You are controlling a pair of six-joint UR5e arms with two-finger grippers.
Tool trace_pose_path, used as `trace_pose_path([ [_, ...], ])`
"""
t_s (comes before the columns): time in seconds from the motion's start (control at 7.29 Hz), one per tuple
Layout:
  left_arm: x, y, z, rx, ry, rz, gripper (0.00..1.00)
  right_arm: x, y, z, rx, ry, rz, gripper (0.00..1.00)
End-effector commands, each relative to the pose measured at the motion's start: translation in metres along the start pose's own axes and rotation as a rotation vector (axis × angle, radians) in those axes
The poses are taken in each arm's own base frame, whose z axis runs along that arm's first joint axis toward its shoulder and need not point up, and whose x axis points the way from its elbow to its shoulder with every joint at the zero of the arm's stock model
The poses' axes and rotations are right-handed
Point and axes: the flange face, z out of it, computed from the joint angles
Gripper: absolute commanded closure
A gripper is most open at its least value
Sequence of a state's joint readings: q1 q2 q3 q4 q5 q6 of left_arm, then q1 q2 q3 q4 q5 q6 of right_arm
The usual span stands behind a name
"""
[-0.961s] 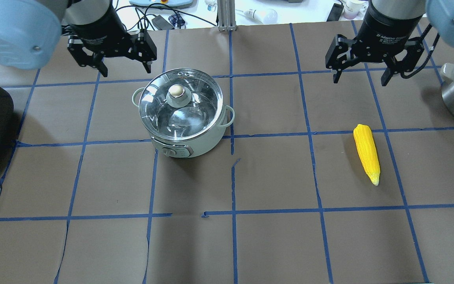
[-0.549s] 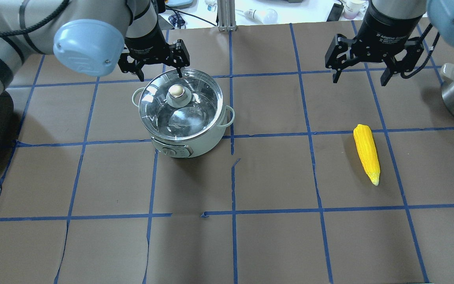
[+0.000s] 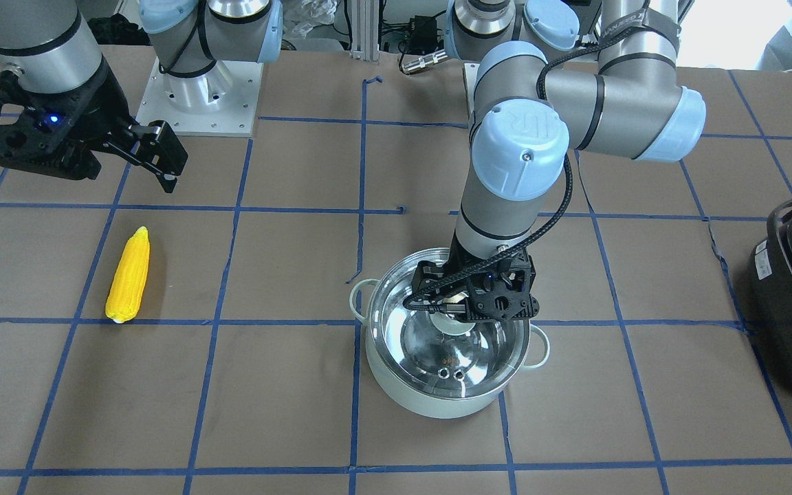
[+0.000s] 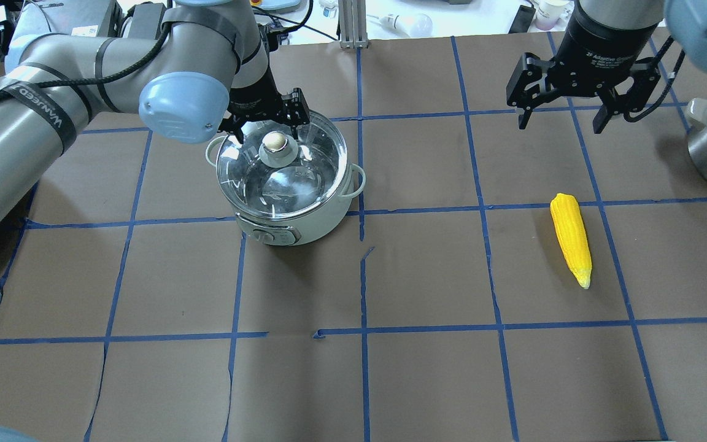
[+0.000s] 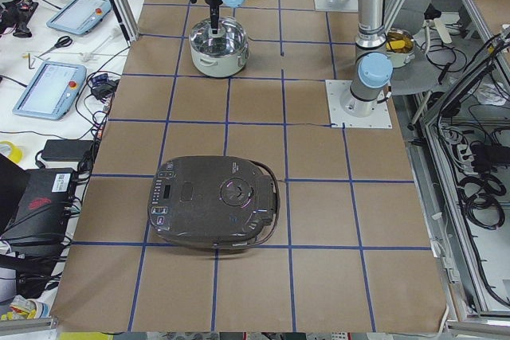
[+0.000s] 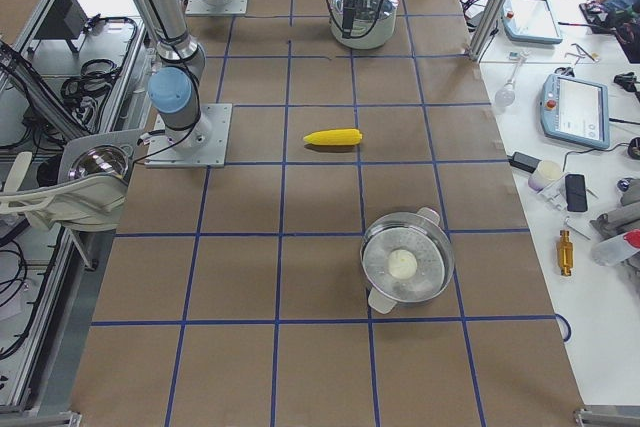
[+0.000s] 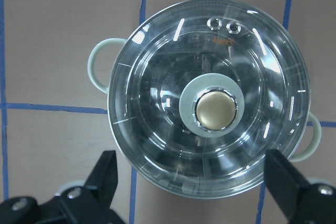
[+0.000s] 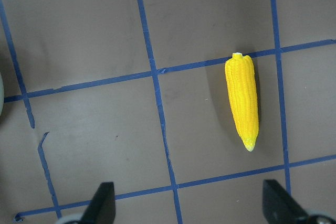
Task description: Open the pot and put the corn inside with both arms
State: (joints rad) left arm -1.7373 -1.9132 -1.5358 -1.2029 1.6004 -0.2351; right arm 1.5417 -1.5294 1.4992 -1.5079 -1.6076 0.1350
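I see the left pincer [image 4: 266, 126] spread over the lid [image 4: 304, 178] on the pot [image 4: 324, 224]; right pincer [image 4: 559, 123] spread, corn [image 4: 571, 238] lying apart on the bench [image 4: 427, 276].

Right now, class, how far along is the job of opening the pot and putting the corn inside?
Done: nothing yet; the lid sits on the pot. In hand: the left claw hangs open over the knob, not gripping it. Left: lift the lid, then pick up the corn, which lies on the table apart from the open right claw, and drop it in.
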Motion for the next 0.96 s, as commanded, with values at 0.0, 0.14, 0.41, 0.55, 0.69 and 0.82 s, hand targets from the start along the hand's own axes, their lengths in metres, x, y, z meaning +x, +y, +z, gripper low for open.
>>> trace_pose_path([
  [0.0, 0.001, 0.002, 0.007, -0.004, 0.000, 0.004, 0.00, 0.001, 0.000, 0.000, 0.001, 0.006, -0.001, 0.00],
  [0.14, 0.001, 0.002, 0.008, -0.005, -0.001, 0.004, 0.06, 0.000, 0.000, 0.000, 0.001, 0.005, 0.000, 0.00],
  [0.41, 0.002, 0.002, 0.009, -0.007, 0.000, -0.005, 0.31, 0.001, -0.001, 0.001, -0.001, 0.013, 0.000, 0.00],
  [0.55, 0.003, 0.001, 0.010, -0.007, 0.001, 0.001, 0.33, 0.001, 0.000, 0.004, -0.005, 0.013, 0.000, 0.00],
  [0.69, 0.003, 0.001, 0.010, -0.007, 0.002, 0.000, 0.33, 0.002, -0.001, 0.009, -0.016, 0.015, 0.001, 0.00],
  [0.82, 0.006, 0.002, 0.010, -0.008, 0.019, 0.003, 0.33, 0.003, -0.002, 0.011, -0.021, 0.017, 0.004, 0.00],
])
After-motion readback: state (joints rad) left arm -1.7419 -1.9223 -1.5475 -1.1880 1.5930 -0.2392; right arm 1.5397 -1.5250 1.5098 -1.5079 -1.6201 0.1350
